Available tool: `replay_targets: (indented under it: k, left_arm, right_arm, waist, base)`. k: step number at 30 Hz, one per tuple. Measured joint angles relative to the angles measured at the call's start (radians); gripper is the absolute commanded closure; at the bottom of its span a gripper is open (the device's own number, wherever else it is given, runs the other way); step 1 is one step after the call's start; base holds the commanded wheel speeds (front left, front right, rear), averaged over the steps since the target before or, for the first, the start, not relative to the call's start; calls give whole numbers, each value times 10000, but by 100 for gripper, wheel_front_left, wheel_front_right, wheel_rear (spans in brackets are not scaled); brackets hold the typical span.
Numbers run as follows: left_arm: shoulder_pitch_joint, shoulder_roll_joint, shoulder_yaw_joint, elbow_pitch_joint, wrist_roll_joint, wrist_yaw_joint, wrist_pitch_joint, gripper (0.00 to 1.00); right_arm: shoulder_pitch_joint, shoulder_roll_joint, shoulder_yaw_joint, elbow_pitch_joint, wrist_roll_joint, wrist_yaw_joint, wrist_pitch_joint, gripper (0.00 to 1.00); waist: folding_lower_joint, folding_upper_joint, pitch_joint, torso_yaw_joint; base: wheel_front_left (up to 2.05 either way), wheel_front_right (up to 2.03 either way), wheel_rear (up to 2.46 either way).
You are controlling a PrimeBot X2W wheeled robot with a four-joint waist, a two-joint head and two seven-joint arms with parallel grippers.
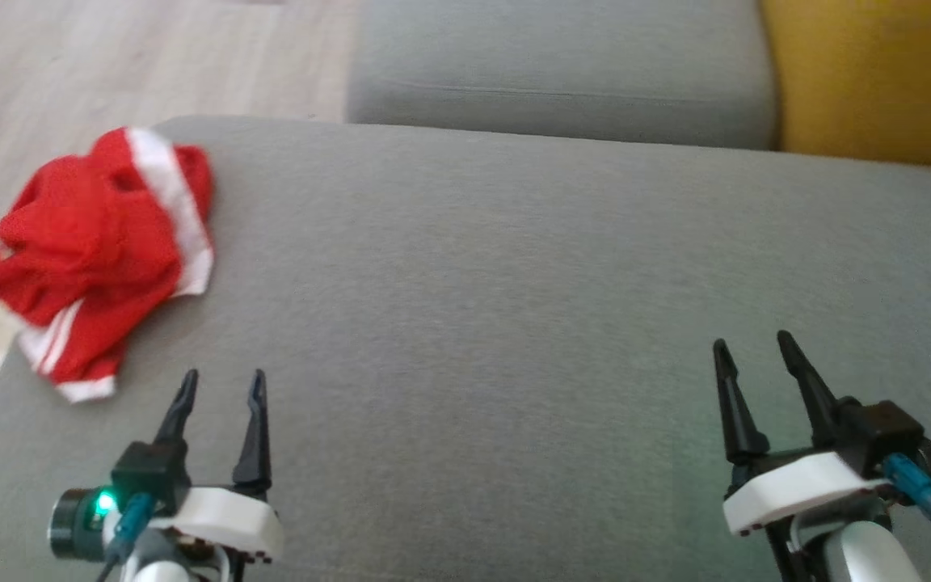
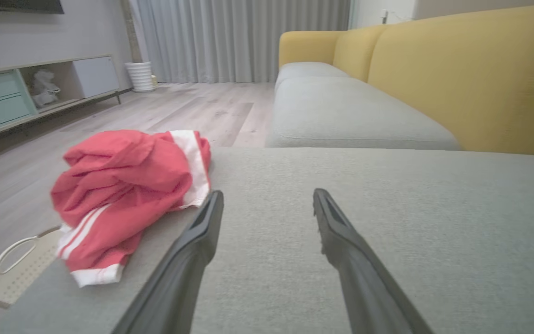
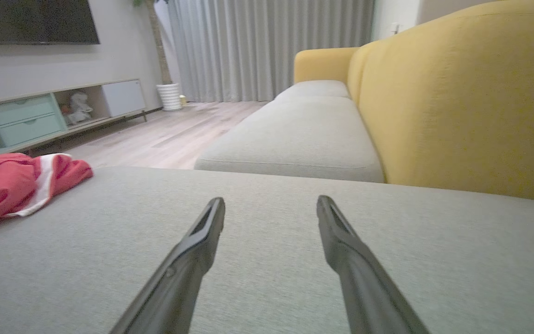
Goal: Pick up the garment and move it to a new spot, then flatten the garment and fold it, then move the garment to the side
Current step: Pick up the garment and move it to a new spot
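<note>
Grey woven cushion (image 1: 514, 283) bears a crumpled red garment (image 1: 102, 250) — white-striped, bunched.

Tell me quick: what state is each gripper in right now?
Left gripper: open, holding nothing.
Right gripper: open, holding nothing.

Grey seat cushion (image 1: 514, 323) is sprawling across the front, with a yellow backrest (image 2: 457, 79) running along its right. Pale wood floor (image 2: 193, 106) is stretching toward grey curtains (image 3: 267, 46), and a low cabinet (image 2: 40, 93) with teal drawers is sitting near a white pot (image 2: 140, 75).
</note>
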Motion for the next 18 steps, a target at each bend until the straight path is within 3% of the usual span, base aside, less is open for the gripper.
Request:
replay_targets:
  k: [10,18]
  left_arm:
    - [2,73,604,-142,-2,-12,-4,0]
    - [2,71,853,-146,0,-96,-8,0]
  right_arm:
    - [15,148,430,-316,-274,2,119,0]
    - [44,163,539,-426,-261,0,217,0]
  waist:
    - [0,0,-4,1641]
    - [0,0,-51,2206]
  base:
    - [0,0,0]
    - [0,0,0]
